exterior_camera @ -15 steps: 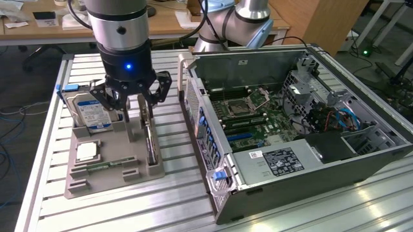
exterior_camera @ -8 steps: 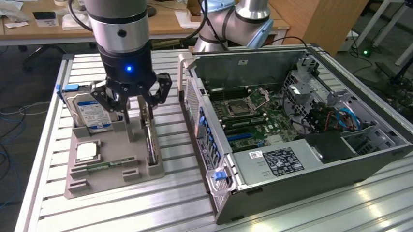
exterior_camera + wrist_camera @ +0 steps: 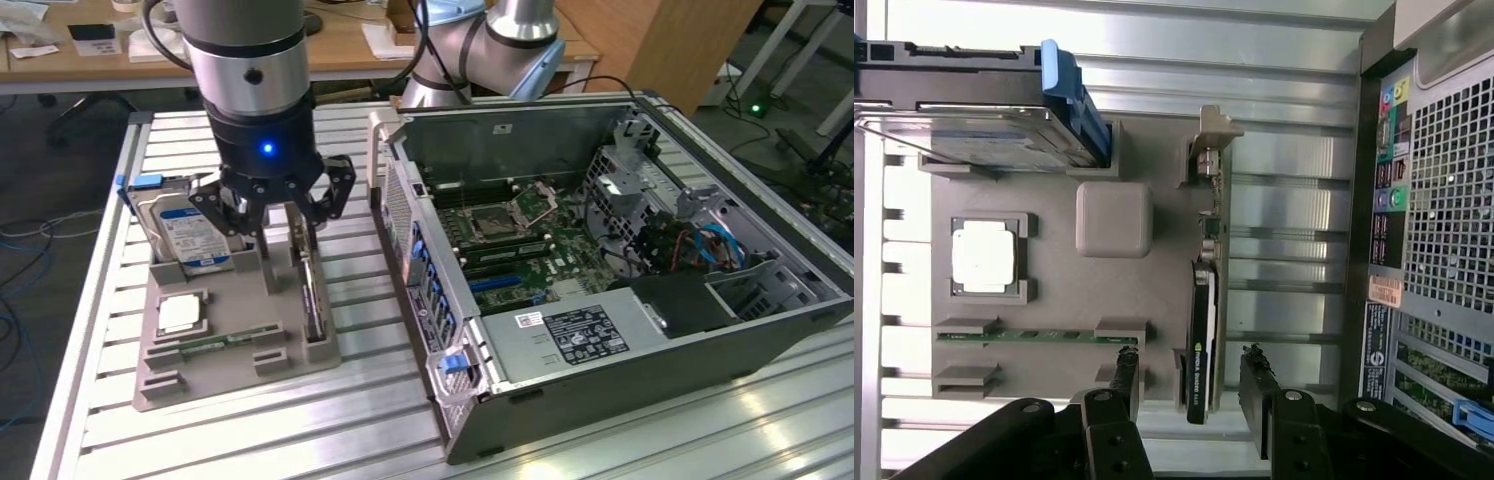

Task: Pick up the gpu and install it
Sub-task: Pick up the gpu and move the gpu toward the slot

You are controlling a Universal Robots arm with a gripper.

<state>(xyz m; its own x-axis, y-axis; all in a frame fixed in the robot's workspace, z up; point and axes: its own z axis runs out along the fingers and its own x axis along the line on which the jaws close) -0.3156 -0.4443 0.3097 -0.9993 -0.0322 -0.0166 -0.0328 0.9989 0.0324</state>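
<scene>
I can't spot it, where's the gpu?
The gpu stands on edge in the grey tray on the exterior view's left, beside the case, under the open gripper.

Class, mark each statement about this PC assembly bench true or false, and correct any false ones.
1. The GPU stands on edge in the grey tray. True.
2. The end effector is clamped shut on the GPU. False: it is open, with one of its fingers on each side of the card and a gap between each finger and the card.
3. The case is open, showing the motherboard. True.
4. The hard drive is mounted inside the case. False: it stands in the tray, outside the case.
</scene>
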